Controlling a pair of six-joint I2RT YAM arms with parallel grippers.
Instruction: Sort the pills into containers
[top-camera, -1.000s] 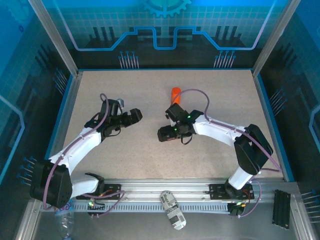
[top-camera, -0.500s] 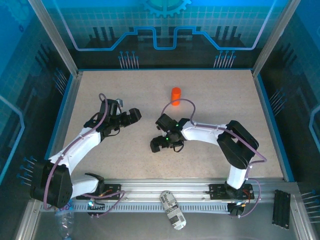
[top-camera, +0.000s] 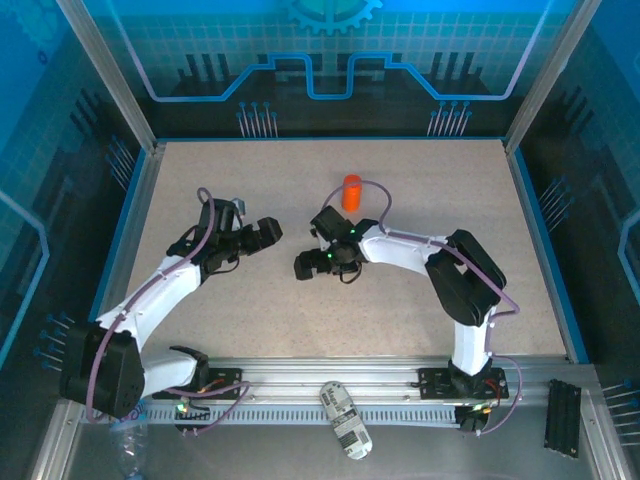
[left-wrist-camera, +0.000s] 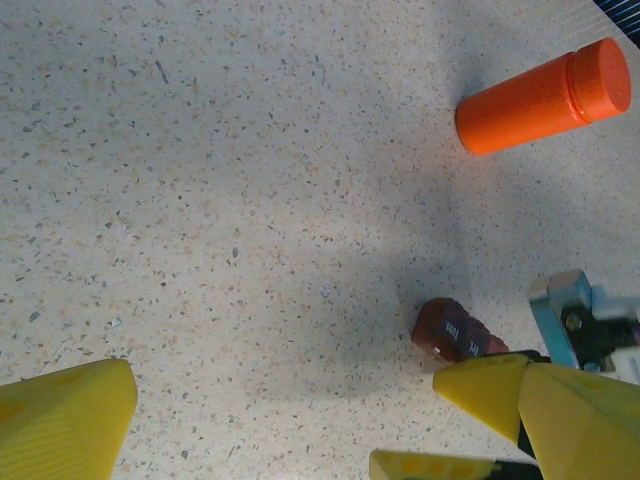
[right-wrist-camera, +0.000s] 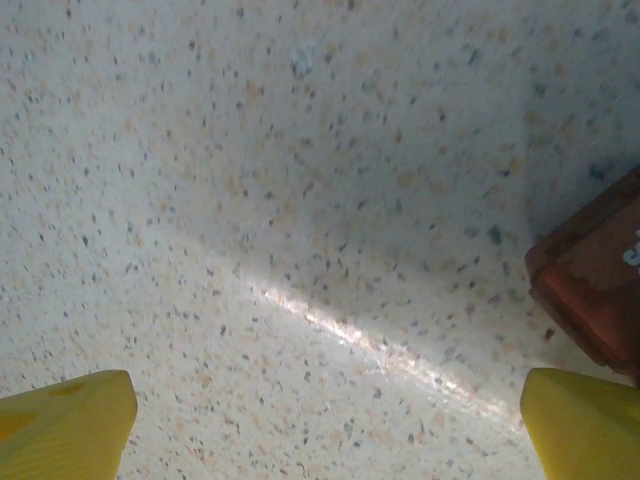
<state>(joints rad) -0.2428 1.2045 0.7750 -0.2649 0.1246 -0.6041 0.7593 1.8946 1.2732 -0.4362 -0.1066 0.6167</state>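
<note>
The containers (left-wrist-camera: 455, 332) are a small dark red-brown box lying on the speckled table; it also shows at the right edge of the right wrist view (right-wrist-camera: 597, 280). My left gripper (top-camera: 265, 233) is open over bare table left of the box, nothing between its yellow fingers (left-wrist-camera: 62, 420). My right gripper (top-camera: 303, 266) is open too, low over the table, with the box just beyond its right finger (right-wrist-camera: 585, 425). An orange bottle (top-camera: 351, 190) stands upright behind the right arm and appears again in the left wrist view (left-wrist-camera: 545, 95). The pills are out of view.
Blue walls (top-camera: 130, 215) edge the table at the sides and back. On the front rail lie a white labelled bottle (top-camera: 346, 420), a clear plastic bottle (top-camera: 130, 445) and a black block (top-camera: 563, 415). Open table lies right of the right arm.
My right arm folded back and swung its gripper left toward the table's middle, uncovering the orange bottle. The left arm has hardly moved. Both grippers stayed open.
</note>
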